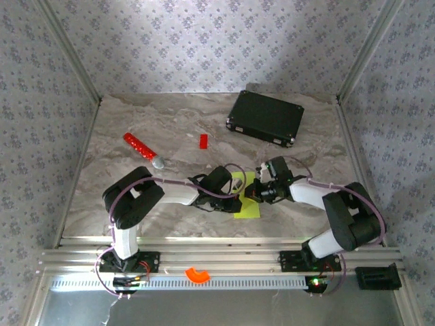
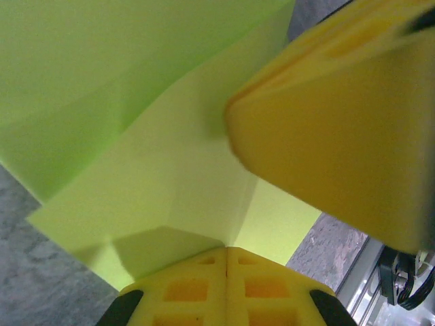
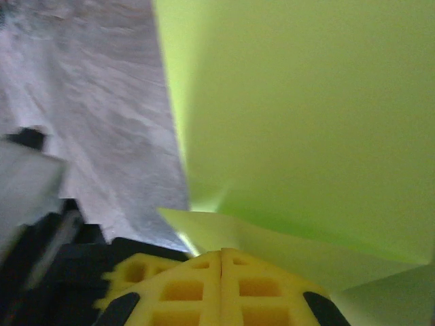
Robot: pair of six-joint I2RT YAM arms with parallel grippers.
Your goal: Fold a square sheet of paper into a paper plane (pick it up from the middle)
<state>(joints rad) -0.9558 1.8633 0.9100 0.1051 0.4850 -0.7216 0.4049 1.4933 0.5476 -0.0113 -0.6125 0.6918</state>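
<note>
Item: square sheet of paper [image 1: 249, 207], lime, creased, on worktop [image 1: 170, 122]; left claw [image 2: 226, 252] and right claw [image 3: 221, 252] each pinching its edge

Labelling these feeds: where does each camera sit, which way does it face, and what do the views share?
Top external: above and behind the arm bases, looking down over the table; both arms show, with the left gripper and right gripper together at the paper.
Left wrist: on the left arm, looking along its own shut gripper at the paper; the right gripper's yellow finger intrudes.
Right wrist: on the right arm, looking along its own shut gripper at paper and table.
Shared: all three see the paper.
</note>
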